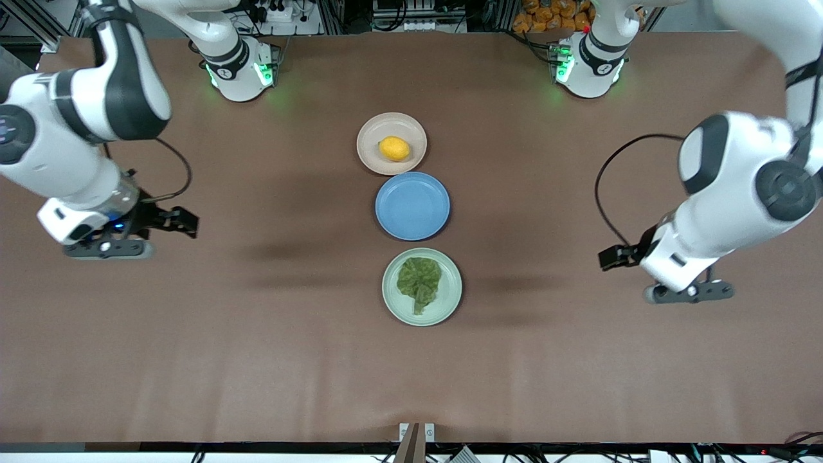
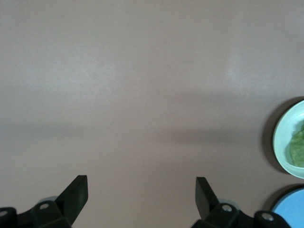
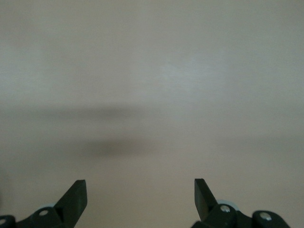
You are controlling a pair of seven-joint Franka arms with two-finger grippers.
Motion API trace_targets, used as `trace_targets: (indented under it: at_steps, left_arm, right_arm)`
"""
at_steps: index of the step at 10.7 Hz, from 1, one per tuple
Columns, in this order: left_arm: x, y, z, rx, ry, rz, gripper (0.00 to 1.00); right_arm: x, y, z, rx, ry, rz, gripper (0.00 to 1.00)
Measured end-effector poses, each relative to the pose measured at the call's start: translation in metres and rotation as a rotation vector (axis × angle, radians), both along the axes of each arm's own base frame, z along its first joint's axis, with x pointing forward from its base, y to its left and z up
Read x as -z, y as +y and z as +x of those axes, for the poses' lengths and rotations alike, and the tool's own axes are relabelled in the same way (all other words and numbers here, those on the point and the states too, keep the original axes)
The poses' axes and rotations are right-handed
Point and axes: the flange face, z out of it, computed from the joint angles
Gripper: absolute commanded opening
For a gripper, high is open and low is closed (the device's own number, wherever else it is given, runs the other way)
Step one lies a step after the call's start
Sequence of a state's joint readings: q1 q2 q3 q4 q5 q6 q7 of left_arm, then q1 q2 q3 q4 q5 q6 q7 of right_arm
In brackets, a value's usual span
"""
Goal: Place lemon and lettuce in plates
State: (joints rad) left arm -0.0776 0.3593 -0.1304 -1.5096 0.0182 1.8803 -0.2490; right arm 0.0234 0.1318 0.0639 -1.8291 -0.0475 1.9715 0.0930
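Mint plate (image 2: 284,142), blue plate (image 2: 290,208) cut off; leaf seemingly lettuce (image 2: 298,148).

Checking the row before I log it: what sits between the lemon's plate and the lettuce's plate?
The blue plate, with nothing on it, lies between the beige plate holding the lemon and the mint plate holding the lettuce; the front view shows it.

White arms (image 1: 83,128) (black joints, cables)

Beige-pink round plastic plate (image 1: 371,144): upper centre of the frame, holding the small yellow oval lemon (image 1: 394,148).
Blue round plate (image 1: 412,206): mid-frame, just below it.
Mint-green round plate (image 1: 448,302): below centre, holding the crinkled dark green lettuce leaf (image 1: 419,281).
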Motion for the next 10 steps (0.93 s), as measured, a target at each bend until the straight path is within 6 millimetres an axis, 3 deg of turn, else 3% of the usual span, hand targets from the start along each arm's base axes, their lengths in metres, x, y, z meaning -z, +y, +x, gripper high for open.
trace_targets:
  at_steps: [3, 6, 8, 10]
  left_arm:
    - [-0.053, 0.024, -0.021, 0.024, -0.058, 0.006, 1.0]
    - [-0.079, 0.037, -0.05, 0.104, 0.001, 0.027, 1.0]
    - [-0.101, 0.04, -0.07, 0.112, 0.036, 0.037, 1.0]
    - [-0.126, 0.037, -0.089, 0.12, 0.04, 0.043, 1.0]
  right_arm:
    - [0.003, -0.064, 0.002, 0.028, 0.007, -0.013, 1.0]
    - [0.0, -0.09, 0.002, 0.067, 0.002, -0.019, 1.0]
    - [-0.021, -0.099, 0.005, 0.084, -0.011, -0.022, 1.0]
    - [-0.066, -0.102, 0.002, 0.096, 0.011, -0.022, 1.0]
